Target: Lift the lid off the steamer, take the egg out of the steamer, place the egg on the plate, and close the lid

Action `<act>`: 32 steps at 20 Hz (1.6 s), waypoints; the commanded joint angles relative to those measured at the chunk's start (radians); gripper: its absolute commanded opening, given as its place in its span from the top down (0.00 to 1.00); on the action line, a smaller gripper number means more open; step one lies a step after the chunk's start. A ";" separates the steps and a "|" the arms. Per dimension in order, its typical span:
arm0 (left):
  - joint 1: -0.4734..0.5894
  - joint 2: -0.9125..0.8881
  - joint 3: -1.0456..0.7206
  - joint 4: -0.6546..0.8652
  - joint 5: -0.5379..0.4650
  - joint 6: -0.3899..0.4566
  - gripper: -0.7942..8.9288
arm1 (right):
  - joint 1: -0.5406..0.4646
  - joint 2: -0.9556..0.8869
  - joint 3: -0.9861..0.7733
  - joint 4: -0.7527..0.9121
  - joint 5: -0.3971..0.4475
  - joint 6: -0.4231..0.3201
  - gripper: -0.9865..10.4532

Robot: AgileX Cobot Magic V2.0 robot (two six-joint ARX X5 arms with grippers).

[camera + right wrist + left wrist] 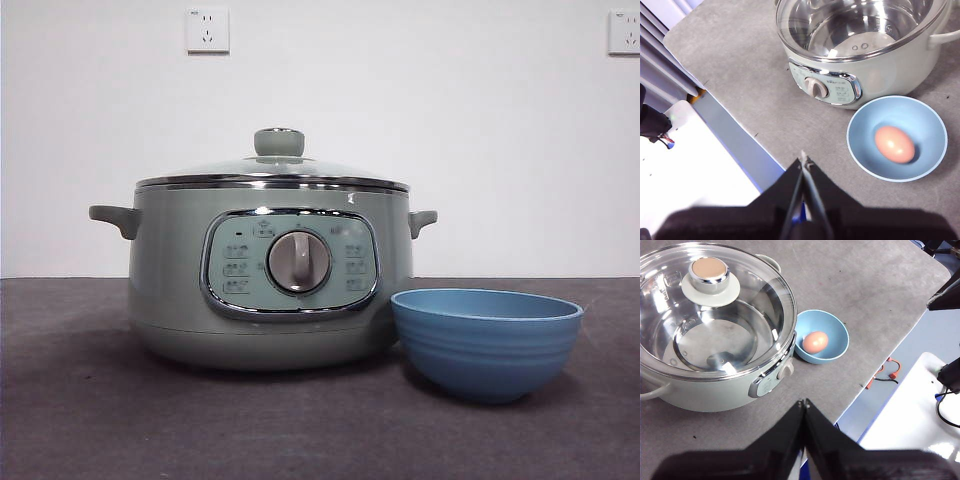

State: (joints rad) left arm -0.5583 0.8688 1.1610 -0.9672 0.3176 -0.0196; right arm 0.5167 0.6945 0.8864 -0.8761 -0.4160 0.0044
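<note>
Left gripper [804, 402] clenched, empty, raised well clear of steamer [715, 385]; right gripper [803, 159] likewise closed on nothing. Lid [670, 335] seated on steamer. Egg [894, 144] lies in bowl [865, 150], just beside steamer on grey surface [100, 420], apart from both grippers.

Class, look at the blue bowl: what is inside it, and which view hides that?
One egg lies inside the bowl, seen in both wrist views. In the front view the bowl's wall hides it.
</note>
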 commanded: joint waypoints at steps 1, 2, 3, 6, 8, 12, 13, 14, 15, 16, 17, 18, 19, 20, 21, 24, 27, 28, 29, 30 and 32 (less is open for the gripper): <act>0.002 -0.001 -0.011 0.013 -0.023 0.035 0.92 | 0.002 -0.001 0.001 0.003 0.003 0.005 0.91; 0.003 -0.001 -0.011 0.031 -0.070 0.049 0.92 | 0.002 -0.001 0.001 0.003 0.003 0.005 0.91; 0.004 -0.001 -0.013 0.071 -0.133 0.065 0.92 | 0.002 -0.001 0.001 0.003 0.003 0.005 0.91; 0.115 -0.027 -0.023 0.239 -0.258 0.210 0.92 | 0.002 -0.001 0.001 0.003 0.002 0.005 0.91; 0.249 -0.085 -0.091 0.388 -0.203 0.215 0.92 | 0.002 -0.001 0.001 0.003 0.003 0.005 0.91; 0.459 -0.295 -0.413 0.743 -0.186 0.203 0.92 | 0.002 -0.001 0.001 0.003 0.002 0.005 0.91; 0.484 -0.348 -0.495 0.799 -0.189 0.203 0.92 | 0.002 -0.001 0.001 0.003 0.002 0.005 0.91; 0.505 -0.407 -0.580 0.837 -0.189 0.202 0.92 | 0.002 -0.001 0.001 0.003 0.002 0.005 0.91; 0.518 -0.466 -0.658 0.852 -0.192 0.202 0.92 | 0.002 -0.001 0.001 0.003 0.003 0.005 0.91; 0.528 -0.522 -0.731 0.860 -0.209 0.201 0.92 | 0.002 -0.001 0.001 0.003 0.003 0.005 0.91; 0.536 -0.575 -0.800 0.871 -0.239 0.192 0.92 | 0.002 -0.001 0.001 0.003 0.003 0.005 0.91; 0.542 -0.626 -0.867 0.878 -0.262 0.169 0.92 | 0.002 -0.001 0.001 0.003 0.002 0.005 0.91; 0.547 -0.667 -0.921 0.878 -0.282 0.143 0.92 | 0.002 -0.001 0.001 0.003 0.002 0.005 0.91; 0.550 -0.698 -0.963 0.878 -0.302 0.120 0.92 | 0.002 -0.001 0.001 0.003 0.002 0.005 0.91; 0.553 -0.729 -1.008 0.876 -0.320 0.099 0.92 | 0.002 -0.001 0.001 0.003 0.003 0.005 0.91; 0.555 -0.786 -1.102 0.874 -0.320 0.063 0.92 | 0.002 -0.001 0.001 0.003 0.002 0.005 0.91; 0.555 -0.842 -1.157 0.826 -0.320 0.015 0.92 | 0.002 -0.001 0.001 0.003 0.002 0.005 0.91; 0.555 -0.861 -1.157 0.774 -0.319 0.009 0.92 | 0.002 -0.001 0.001 0.003 0.003 0.005 0.91; 0.555 -0.866 -1.157 0.780 -0.317 0.008 0.92 | 0.002 -0.001 0.001 0.003 0.003 0.005 0.91; 0.555 -0.866 -1.157 0.779 -0.317 0.006 0.92 | 0.002 -0.001 0.001 0.003 0.003 0.005 0.91; 0.555 -0.866 -1.157 0.782 -0.316 0.003 0.92 | 0.002 -0.001 0.001 0.003 0.002 0.005 0.91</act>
State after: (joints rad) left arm -0.0067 0.0051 0.0174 -0.1871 -0.0002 -0.0048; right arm 0.5167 0.6945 0.8864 -0.8761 -0.4156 0.0044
